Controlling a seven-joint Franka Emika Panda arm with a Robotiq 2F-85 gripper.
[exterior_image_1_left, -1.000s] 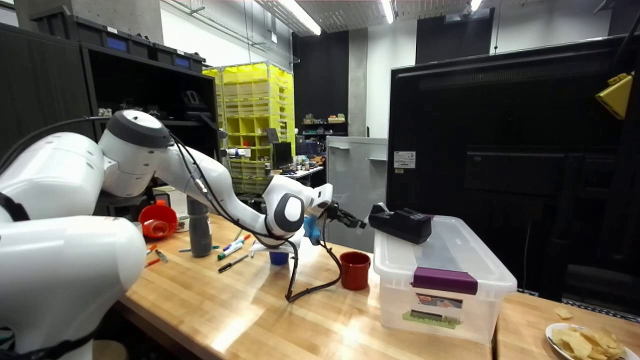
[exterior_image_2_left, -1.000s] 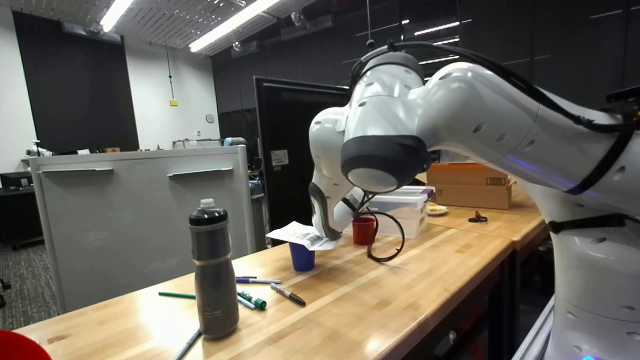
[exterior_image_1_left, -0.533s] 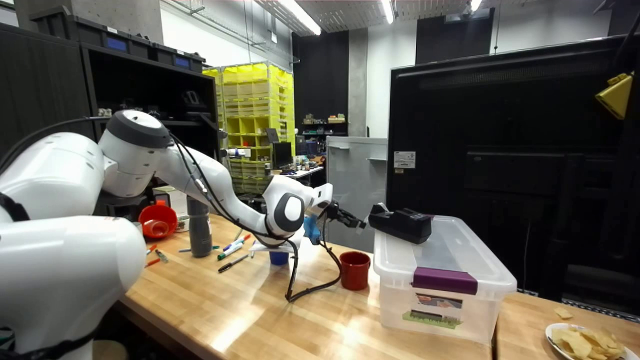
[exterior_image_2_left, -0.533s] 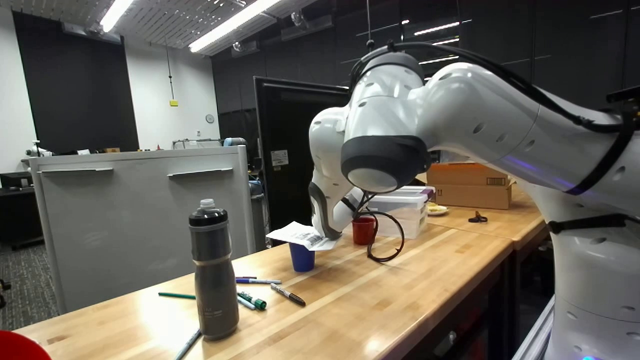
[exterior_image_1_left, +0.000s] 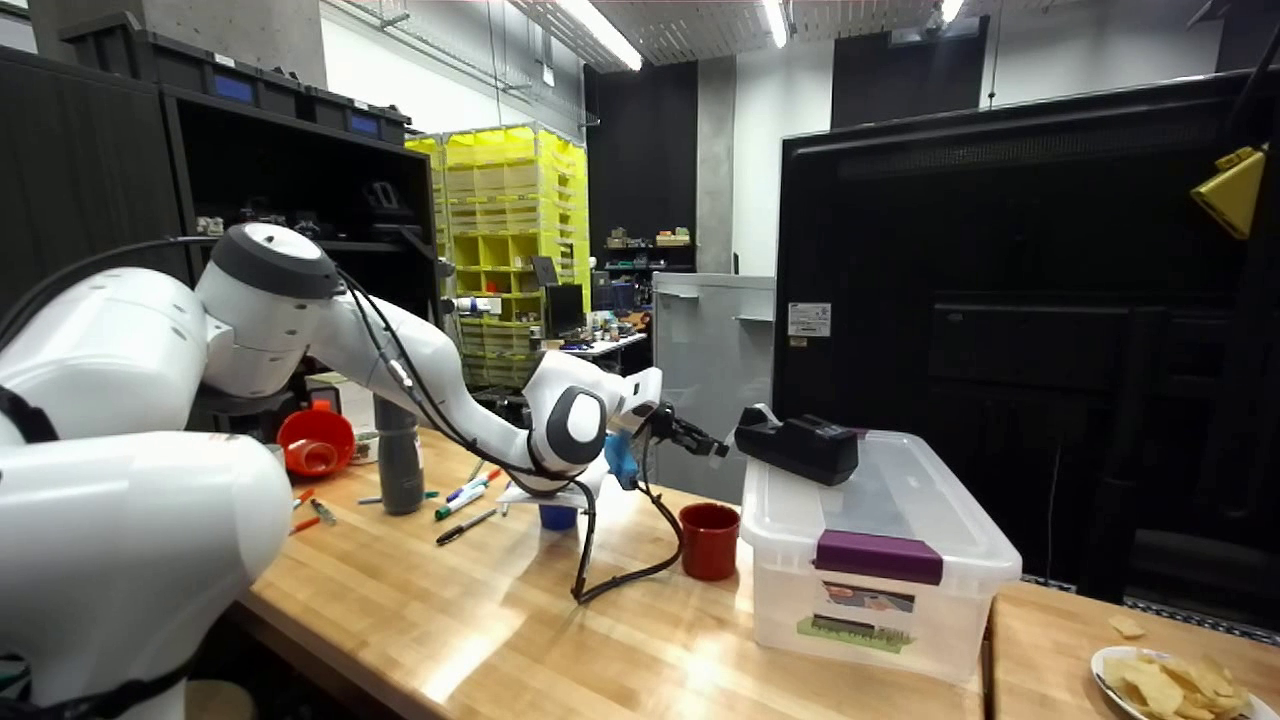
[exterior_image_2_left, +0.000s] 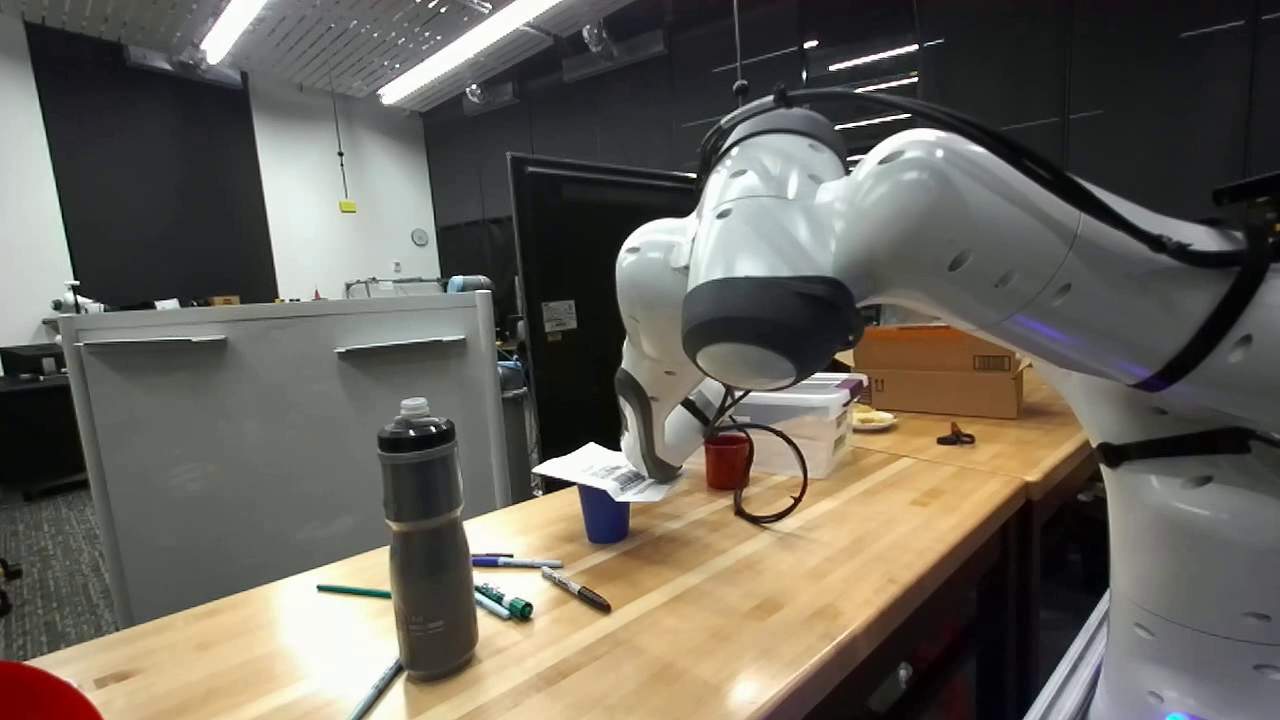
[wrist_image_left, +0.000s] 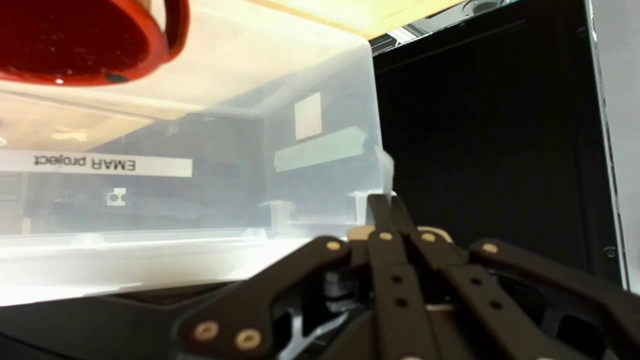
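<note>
My gripper (exterior_image_1_left: 722, 450) is beside the upper corner of the clear plastic bin (exterior_image_1_left: 785, 610), level with its lid. In the wrist view the gripper (wrist_image_left: 388, 201) has its fingertips together around a thin translucent strip (wrist_image_left: 386, 172); I cannot tell whether this is tape or part of the bin. A black tape dispenser (exterior_image_1_left: 800, 448) lies on the lid, its front end close to the fingertips. The bin's translucent wall (wrist_image_left: 320, 192) fills much of the wrist view. A red mug (exterior_image_1_left: 709, 545) stands beside the bin, below the gripper, with its rim (wrist_image_left: 157, 45) at the wrist view's upper left.
A blue cup (exterior_image_2_left: 605, 518) with a paper sheet (exterior_image_2_left: 600, 472) on top stands under the wrist. Several markers (exterior_image_2_left: 575, 590) lie around a grey bottle (exterior_image_2_left: 432, 570). The arm's cable (exterior_image_2_left: 780, 515) loops down to the tabletop. A large black screen (exterior_image_1_left: 1000, 250) rises behind the bin.
Over the last half second the bin and the tape dispenser on it have slid slightly left in an exterior view. The gripper has drawn back a little the same way. The mug has not moved.
</note>
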